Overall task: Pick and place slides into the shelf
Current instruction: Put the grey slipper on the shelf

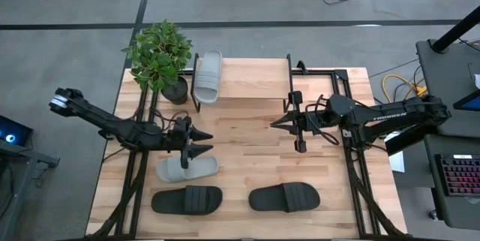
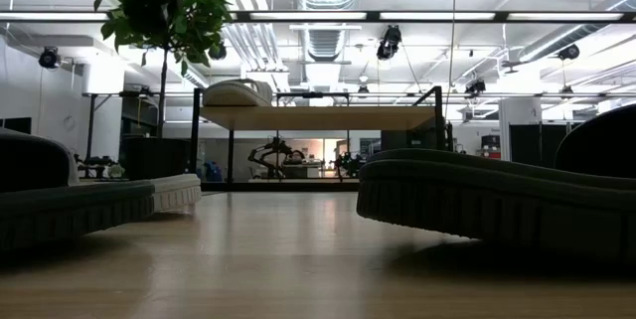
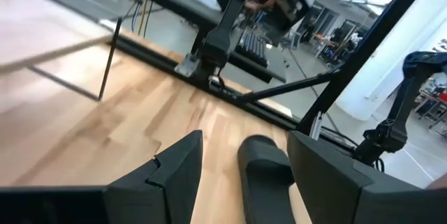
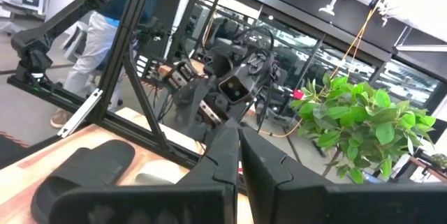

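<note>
One light grey slide lies on the shelf's wooden top, at its left end, and shows there in the low view too. The other grey slide rests sole-down on the table. Two black slides lie along the near edge. My left gripper is open and points toward the table's right, just beyond the far side of the grey slide on the table. My right gripper is shut and hovers at mid-table, pointing left. In the left wrist view, a black slide lies ahead between the open fingers.
A potted plant stands at the table's far left corner, beside the shelf. Black frame rails run along the table's left and right sides. Bare wood lies between the two grippers. A person stands beyond the table in the right wrist view.
</note>
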Controlling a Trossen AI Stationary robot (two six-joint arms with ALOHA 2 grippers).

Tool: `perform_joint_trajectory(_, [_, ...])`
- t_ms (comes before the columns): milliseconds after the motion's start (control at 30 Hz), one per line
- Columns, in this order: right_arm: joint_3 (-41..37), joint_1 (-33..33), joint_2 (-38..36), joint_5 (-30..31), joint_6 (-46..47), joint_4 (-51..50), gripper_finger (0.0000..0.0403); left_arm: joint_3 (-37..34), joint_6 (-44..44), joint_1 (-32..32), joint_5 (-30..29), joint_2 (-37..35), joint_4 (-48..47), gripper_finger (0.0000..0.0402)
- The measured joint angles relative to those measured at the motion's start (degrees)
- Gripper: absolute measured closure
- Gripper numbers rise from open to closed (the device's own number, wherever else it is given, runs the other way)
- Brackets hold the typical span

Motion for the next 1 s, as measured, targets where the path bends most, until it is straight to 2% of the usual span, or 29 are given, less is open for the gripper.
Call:
perform_joint_trajectory(233, [0.0,0.0,0.0,0.0,-0.1,0.0,0.0394,0.1,-2.2,0.0,0.0,2.3,0.0,0.0206])
perform_joint_trajectory(567, [0.0,0.0,0.0,0.0,-1.5,0.0,0.0394,0.2,-1.8,0.0,0.0,1.6,-0.3,0.0206])
perform_joint_trajectory(800, [0.0,0.0,0.0,0.0,-1.5,0.0,0.0394,0.2,-2.3,0.0,0.0,1.0,-6.1,0.0206])
perform_joint_trajectory(1000, [0.0,0.0,0.0,0.0,-1.4,-0.7,0.0394,0.2,-6.7,0.0,0.3,0.2,-10.7,0.0206])
